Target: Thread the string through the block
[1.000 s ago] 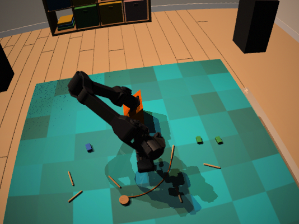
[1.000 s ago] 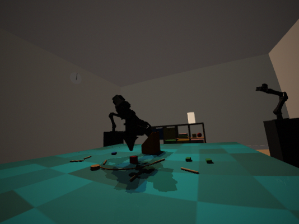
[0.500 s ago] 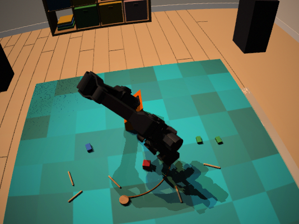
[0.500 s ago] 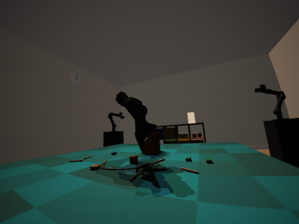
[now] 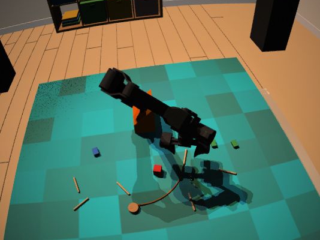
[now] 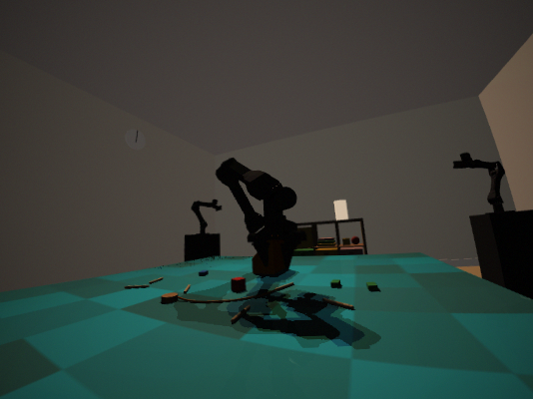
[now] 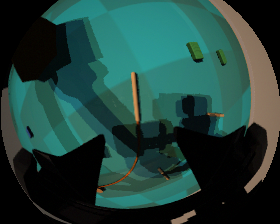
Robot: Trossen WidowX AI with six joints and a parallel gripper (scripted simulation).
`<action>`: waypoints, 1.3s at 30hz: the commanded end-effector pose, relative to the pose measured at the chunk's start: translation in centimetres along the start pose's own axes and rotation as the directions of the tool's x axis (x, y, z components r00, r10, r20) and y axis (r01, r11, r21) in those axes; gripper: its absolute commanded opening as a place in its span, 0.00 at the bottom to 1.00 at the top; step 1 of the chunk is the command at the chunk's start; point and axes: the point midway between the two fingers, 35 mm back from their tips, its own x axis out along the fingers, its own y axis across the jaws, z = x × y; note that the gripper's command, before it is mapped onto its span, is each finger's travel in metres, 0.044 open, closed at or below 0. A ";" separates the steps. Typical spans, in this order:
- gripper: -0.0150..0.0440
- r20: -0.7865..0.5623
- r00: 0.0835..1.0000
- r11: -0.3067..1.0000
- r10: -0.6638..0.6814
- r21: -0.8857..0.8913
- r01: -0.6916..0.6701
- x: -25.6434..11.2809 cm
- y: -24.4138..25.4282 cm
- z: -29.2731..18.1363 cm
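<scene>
The stick [image 5: 185, 158] [image 6: 281, 287] [image 7: 135, 97] on the string's free end lies on the table. The string [image 5: 164, 196] [image 6: 215, 301] [image 7: 131, 175] curves from it to the round wooden button [image 5: 133, 207] [image 6: 170, 298]. The red block [image 5: 157, 168] [image 6: 239, 284] stands on the table between button and stick; its hole cannot be made out. My gripper [image 5: 184, 154] [image 7: 139, 135] is open and empty, above the table. In the wrist view the stick lies ahead of the gap between the fingertips, and the string passes through that gap in the picture.
Loose sticks [image 5: 123, 188] [image 5: 192, 201] [image 5: 228, 171] lie around the string, with others at the left. A blue piece [image 5: 95, 152] [image 6: 203, 272] lies left. Two green pieces [image 5: 234, 144] [image 6: 335, 283] [image 7: 195, 51] lie right of the stick. The arm's orange base [image 5: 145, 125] stands behind.
</scene>
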 end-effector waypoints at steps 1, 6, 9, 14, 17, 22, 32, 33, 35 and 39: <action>0.78 0.003 1.000 1.000 -0.001 -0.012 0.002 0.0 -0.2 0.1; 0.56 0.003 1.000 1.000 -0.001 -0.012 0.002 0.0 -0.2 0.1; 0.46 0.003 1.000 1.000 -0.001 -0.012 0.002 0.0 -0.2 0.1; 0.46 0.003 1.000 1.000 -0.001 -0.012 0.002 0.0 -0.2 0.1; 0.46 0.003 1.000 1.000 -0.001 -0.012 0.002 0.1 -0.2 0.1; 0.46 0.003 1.000 1.000 -0.002 -0.012 0.002 0.6 -0.2 0.1; 0.46 0.003 1.000 1.000 -0.002 -0.013 0.002 2.3 -0.3 0.0; 0.46 0.003 1.000 1.000 -0.002 -0.013 0.002 2.4 -0.3 0.0; 0.46 0.003 1.000 1.000 -0.002 -0.012 0.002 2.8 -0.3 0.0; 0.46 0.002 1.000 1.000 -0.001 -0.012 0.001 3.4 -0.3 0.0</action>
